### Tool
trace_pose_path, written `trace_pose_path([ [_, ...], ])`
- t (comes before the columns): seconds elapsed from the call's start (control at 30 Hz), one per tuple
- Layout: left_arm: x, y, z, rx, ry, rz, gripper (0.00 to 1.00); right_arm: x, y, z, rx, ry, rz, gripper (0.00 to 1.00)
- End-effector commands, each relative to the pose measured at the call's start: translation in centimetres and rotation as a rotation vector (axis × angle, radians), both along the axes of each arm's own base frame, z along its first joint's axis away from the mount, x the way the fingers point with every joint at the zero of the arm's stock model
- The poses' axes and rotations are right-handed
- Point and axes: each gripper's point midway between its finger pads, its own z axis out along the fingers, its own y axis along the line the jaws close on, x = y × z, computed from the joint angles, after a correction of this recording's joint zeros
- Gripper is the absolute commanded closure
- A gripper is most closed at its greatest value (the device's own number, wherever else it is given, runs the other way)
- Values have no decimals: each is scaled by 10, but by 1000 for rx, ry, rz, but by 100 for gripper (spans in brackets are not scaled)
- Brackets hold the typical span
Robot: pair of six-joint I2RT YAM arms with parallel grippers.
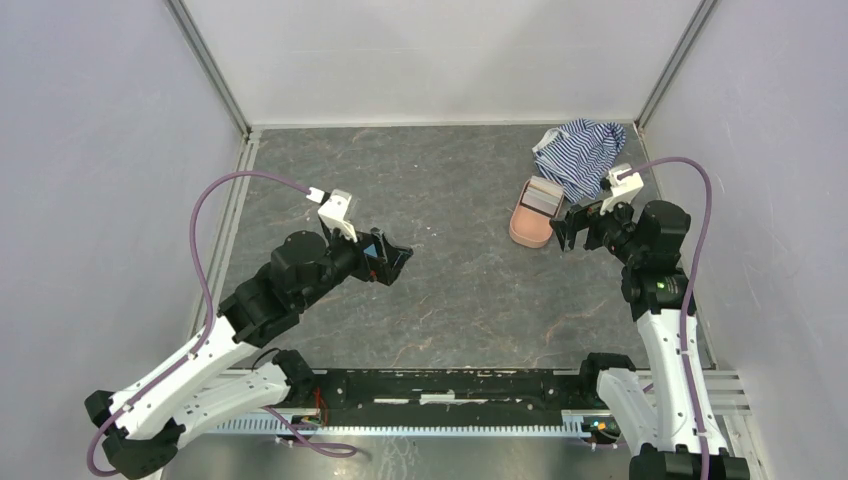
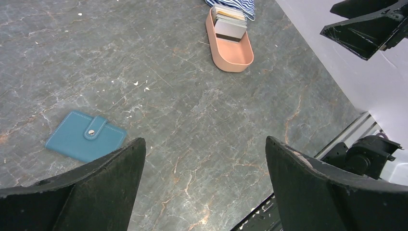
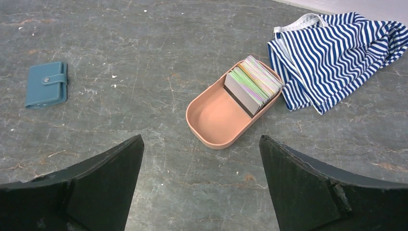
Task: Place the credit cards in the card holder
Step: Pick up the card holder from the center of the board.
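Credit cards in pink tray

Most of striped cloth beyond left wrist view's top edge

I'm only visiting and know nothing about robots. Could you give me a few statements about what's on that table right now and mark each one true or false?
1. The card holder lies folded shut with its snap tab across the front. True.
2. The credit cards are scattered loose. False: they stand packed together on edge at one end of the pink oval case.
3. The striped cloth lies crumpled right by the card end of the case. True.
4. The right gripper holds a card. False: it is open and empty, as is the left gripper.
5. The card holder sits inside the case. False: it lies on the table, well apart from the case.
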Motion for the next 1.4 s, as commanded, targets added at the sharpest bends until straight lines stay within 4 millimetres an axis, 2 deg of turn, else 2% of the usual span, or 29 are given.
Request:
trace_pose_path([
  [0.0,-1,-1,8,-66,13,13,0,4,-3,24,3,-62,-21,2],
  [0.27,-12,-25,18,-217,42,-84,0,5,-1,22,12,-55,-10,2],
  [0.37,-10,-28,15,-227,52,-83,0,5,-1,22,14,-53,-9,2],
  [0.5,-3,-27,0,-232,79,-38,0,9,2,14,-16,-60,30,2],
  [0.53,2,-24,-5,-238,84,-8,0,9,6,11,-31,-70,67,2],
  [0.67,24,2,-20,-319,129,76,0,-5,42,5,-128,-134,373,2],
  [0.77,39,23,-25,-408,185,105,0,-13,55,2,-194,-153,483,2],
  [0.83,48,37,-37,-422,232,146,0,-19,61,-2,-210,-164,543,2],
  [0.97,55,53,-71,-439,360,211,0,-24,67,-12,-170,-164,563,2],
  [1.17,63,72,-106,-471,406,317,1,-29,70,-27,-148,-159,579,2],
  [1.37,71,83,-140,-420,437,398,15,-32,72,-47,-91,-139,594,2],
])
